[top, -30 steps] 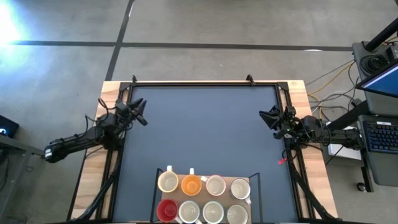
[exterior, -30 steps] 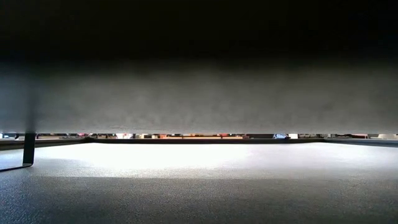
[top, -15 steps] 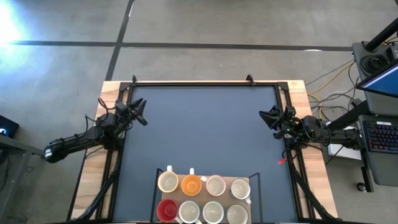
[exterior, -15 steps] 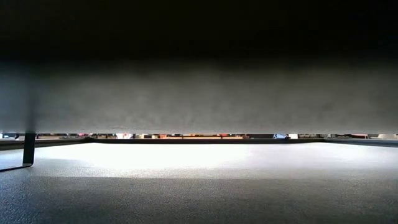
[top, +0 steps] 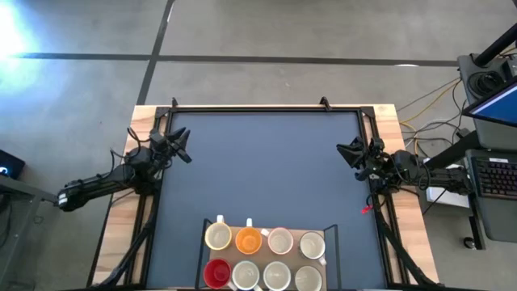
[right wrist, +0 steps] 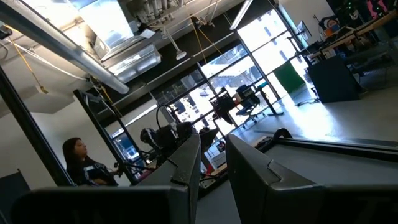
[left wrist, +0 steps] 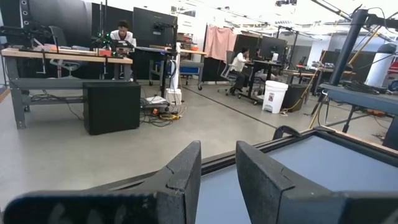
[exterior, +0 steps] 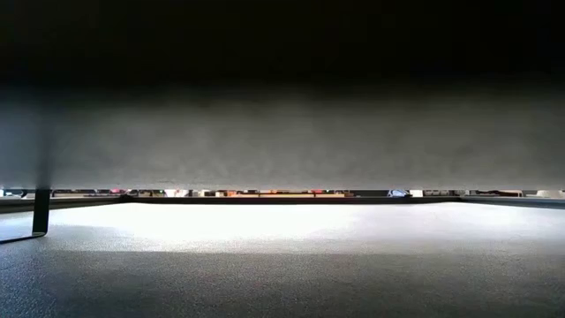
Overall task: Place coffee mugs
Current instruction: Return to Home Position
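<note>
Several coffee mugs stand in two rows in a low tray at the table's near edge. The far row holds a cream mug, an orange mug and two white mugs. The near row holds a red mug and three white ones. My left gripper hovers at the table's left edge, open by a narrow gap and holding nothing. My right gripper hovers at the right edge in the same state. Both are far from the mugs.
The dark mat lies bare between the arms and the tray. Wooden borders and black frame rails edge the table. A small red item lies by the right rail. A broad grey surface blocks most of the low view. People sit at desks in the room beyond.
</note>
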